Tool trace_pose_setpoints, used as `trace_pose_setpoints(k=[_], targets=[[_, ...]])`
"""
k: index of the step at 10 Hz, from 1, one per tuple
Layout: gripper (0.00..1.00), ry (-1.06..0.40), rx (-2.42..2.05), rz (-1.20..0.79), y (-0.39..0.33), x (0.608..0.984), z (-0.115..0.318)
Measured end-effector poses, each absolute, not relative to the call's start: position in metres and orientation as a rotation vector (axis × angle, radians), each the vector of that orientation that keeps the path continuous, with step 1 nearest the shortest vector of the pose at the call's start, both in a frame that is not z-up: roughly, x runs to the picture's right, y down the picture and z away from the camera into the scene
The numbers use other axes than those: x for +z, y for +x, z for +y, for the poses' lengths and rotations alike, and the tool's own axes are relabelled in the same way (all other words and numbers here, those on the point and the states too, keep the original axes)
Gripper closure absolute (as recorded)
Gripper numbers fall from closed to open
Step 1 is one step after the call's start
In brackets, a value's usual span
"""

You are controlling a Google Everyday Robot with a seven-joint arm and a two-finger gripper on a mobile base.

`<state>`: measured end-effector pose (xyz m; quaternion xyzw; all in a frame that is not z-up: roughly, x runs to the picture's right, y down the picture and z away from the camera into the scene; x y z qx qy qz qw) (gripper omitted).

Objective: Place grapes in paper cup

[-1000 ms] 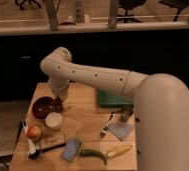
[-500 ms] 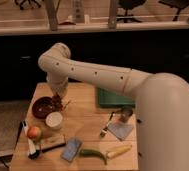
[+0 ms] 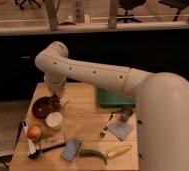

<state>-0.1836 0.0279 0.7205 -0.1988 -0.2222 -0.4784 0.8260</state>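
Note:
My gripper (image 3: 54, 100) hangs from the white arm over the table's left side, at the right rim of the dark red bowl (image 3: 39, 108). A small dark reddish-purple cluster, the grapes (image 3: 53, 104), shows right at the gripper's tip, just above the bowl's edge. The white paper cup (image 3: 54, 120) stands upright a little in front of the gripper, beside the bowl and apart from both. I see nothing in its mouth.
A red-yellow apple (image 3: 34, 132) lies left of the cup, by a black-and-white utensil (image 3: 28, 142). A green tray (image 3: 113, 97), a metal cup (image 3: 124, 114), a fork (image 3: 105, 129), a blue packet (image 3: 70, 149) and a green pepper (image 3: 93, 153) lie on the wooden table (image 3: 85, 125).
The gripper has shifted slightly left and up near the bowl's right rim. The cup and the other things have not moved.

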Motion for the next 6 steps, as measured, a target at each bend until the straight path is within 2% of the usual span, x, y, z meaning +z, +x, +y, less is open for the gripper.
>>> trace_pose_setpoints(k=[6], targets=[[1.00,-0.422,-1.077,-0.512,-0.1928,0.7160,0.0378]])
